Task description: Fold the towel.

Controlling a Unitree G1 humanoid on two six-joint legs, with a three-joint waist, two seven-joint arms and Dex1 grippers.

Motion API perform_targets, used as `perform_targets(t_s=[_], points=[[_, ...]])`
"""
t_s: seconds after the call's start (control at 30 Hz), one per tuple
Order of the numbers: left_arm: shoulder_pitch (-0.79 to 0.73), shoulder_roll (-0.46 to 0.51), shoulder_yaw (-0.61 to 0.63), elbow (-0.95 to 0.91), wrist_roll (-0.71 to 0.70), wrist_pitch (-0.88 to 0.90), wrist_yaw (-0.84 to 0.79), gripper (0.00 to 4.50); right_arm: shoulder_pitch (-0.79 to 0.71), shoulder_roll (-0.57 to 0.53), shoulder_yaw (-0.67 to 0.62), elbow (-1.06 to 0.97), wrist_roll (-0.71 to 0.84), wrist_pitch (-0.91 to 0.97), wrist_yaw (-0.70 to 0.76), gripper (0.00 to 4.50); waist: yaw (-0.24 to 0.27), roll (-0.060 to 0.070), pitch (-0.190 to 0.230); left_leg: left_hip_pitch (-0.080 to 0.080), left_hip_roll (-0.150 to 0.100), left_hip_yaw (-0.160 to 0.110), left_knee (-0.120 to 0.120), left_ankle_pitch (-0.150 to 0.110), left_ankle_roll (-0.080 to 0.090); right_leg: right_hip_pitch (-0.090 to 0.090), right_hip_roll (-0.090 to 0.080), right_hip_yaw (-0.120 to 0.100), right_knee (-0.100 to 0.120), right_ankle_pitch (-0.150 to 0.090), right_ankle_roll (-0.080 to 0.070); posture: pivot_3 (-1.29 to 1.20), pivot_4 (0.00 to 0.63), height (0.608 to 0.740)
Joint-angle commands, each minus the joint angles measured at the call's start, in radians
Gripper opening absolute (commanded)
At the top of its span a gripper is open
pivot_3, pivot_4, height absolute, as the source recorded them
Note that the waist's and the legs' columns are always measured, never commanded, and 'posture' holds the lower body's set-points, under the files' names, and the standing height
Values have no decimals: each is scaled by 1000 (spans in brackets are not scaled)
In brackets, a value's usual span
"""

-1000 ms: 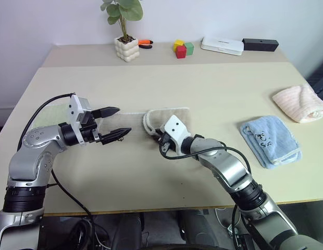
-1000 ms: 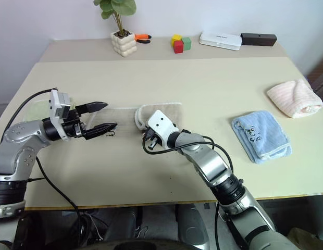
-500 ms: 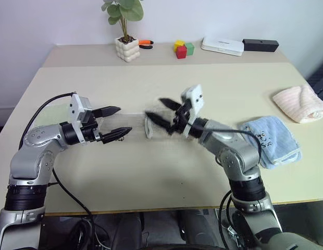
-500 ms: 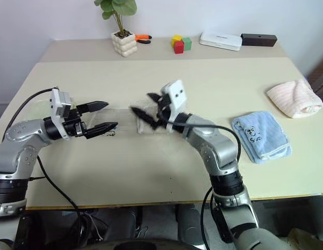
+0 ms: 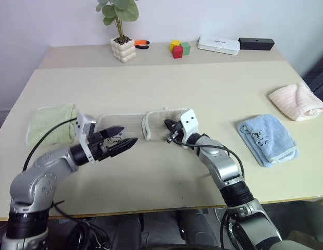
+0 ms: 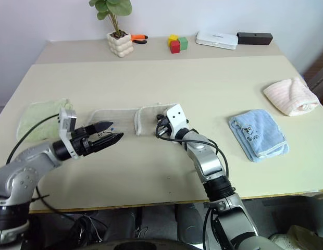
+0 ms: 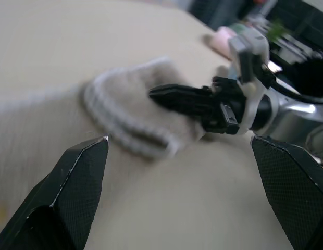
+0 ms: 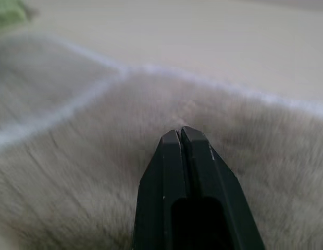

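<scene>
Beige terry towel with white corded edging (image 5: 131, 126) lies mid-table, toward left edge, right end doubled over. Right gripper (image 5: 169, 130) pressed together, empty, tips on fold (image 8: 213, 109). Left gripper (image 5: 123, 137) spread, hovering above towel's front edge. Risk: closed tips drag fold open; spread fingers snag single layer.

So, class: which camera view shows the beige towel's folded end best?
The left eye view: the whole towel lies on the table, its right end doubled over beside the right gripper, whose jaws are shut. The right eye view matches. The left wrist view shows the fold blurred; the right wrist view shows close-up pile.
</scene>
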Motion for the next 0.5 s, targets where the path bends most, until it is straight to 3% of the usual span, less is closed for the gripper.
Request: perform_targets(t_s=[0.03, 0.13, 0.37, 0.5], points=[[40, -41, 66, -48, -58, 36, 115, 4500, 6, -17, 18, 67, -66, -59, -8, 21, 0, -2, -1, 0, 0, 0, 0, 0, 0, 1, 0, 0, 0, 0, 0, 0, 150, 740], [76, -126, 128, -50, -132, 77, 269, 4500, -14, -8, -16, 47, -28, -58, 22, 854, 0, -3, -2, 2, 0, 0, 1, 0, 0, 3, 0, 0, -1, 0, 0, 0, 150, 740], [128, -239, 214, -75, -362, 123, 505, 4500, -52, -42, -120, -89, 89, -51, 119, 4453, 7, -2, -1, 1, 0, -1, 1, 0, 0, 2, -1, 0, -1, 0, 0, 0, 150, 740], [163, -283, 221, -87, -473, 107, 637, 4500, -66, -131, -178, -161, 151, -45, 216, 4489, 19, -3, -2, 1, 0, -1, 1, 0, 0, 2, -1, 0, -1, 0, 0, 0, 150, 740]])
